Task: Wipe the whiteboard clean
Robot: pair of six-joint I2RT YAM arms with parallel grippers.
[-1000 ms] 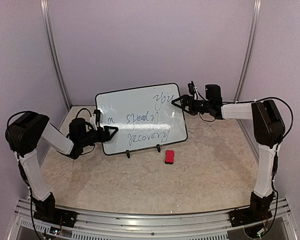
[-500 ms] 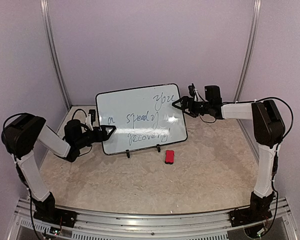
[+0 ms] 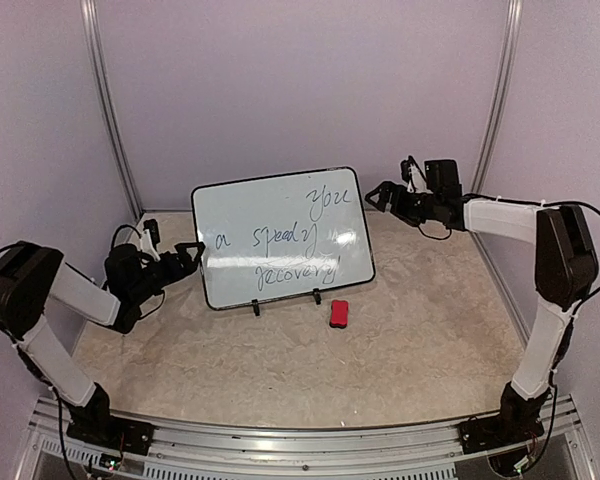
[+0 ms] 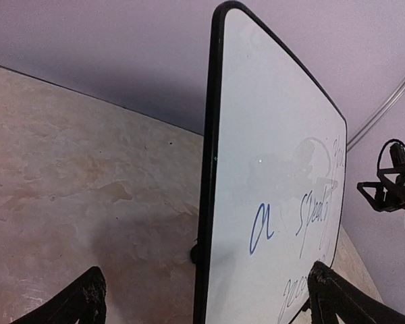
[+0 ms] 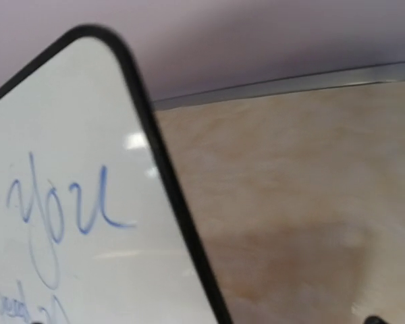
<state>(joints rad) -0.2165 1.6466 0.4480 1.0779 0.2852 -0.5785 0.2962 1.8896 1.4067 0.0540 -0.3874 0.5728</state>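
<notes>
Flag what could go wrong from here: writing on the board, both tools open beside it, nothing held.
1. The whiteboard stands on small feet, and the left tool is still at its left edge and the right tool is clear of it. Unbraced, a wiping push could tip or slide it.
2. The red eraser lies on the table close to the feet. A reach for it might knock the board.
3. The eraser is small and flat, so a grasp may slip.

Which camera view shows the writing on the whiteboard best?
The top external view: the whole whiteboard faces it, with all the words. The left wrist view sees it steeply from its left edge, text partly cut off. The right wrist view shows only one top corner with "you".
</notes>
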